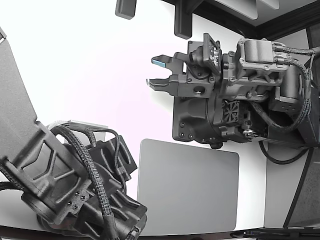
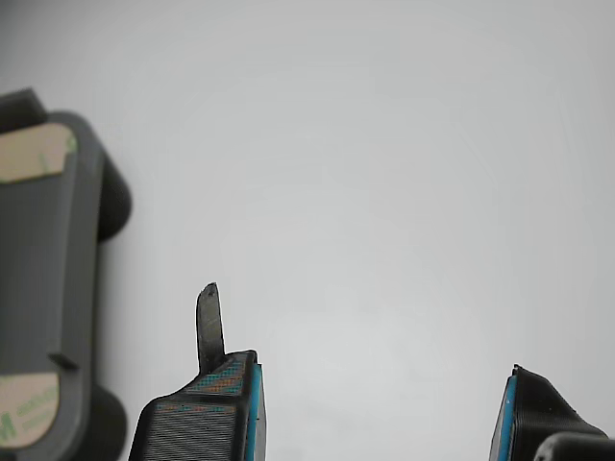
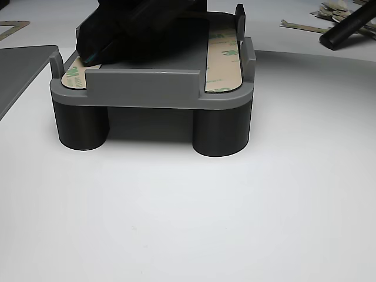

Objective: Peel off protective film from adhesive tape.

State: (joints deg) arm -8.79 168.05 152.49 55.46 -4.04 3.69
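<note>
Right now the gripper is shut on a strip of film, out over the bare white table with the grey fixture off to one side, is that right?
Not quite. The wrist view shows the gripper open, its blue-lined fingers wide apart with nothing between them. The rest holds: it is over bare white table, and the grey fixture with its tape strips sits off to one side.

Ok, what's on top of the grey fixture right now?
On the grey fixture, two film-covered tape strips: one fully visible, the other mostly hidden beneath a dark arm.

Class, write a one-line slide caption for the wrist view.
Open hand with blue-edged fingertips hovers beside grey plastic fixture carrying tan film-covered tape strips.
</note>
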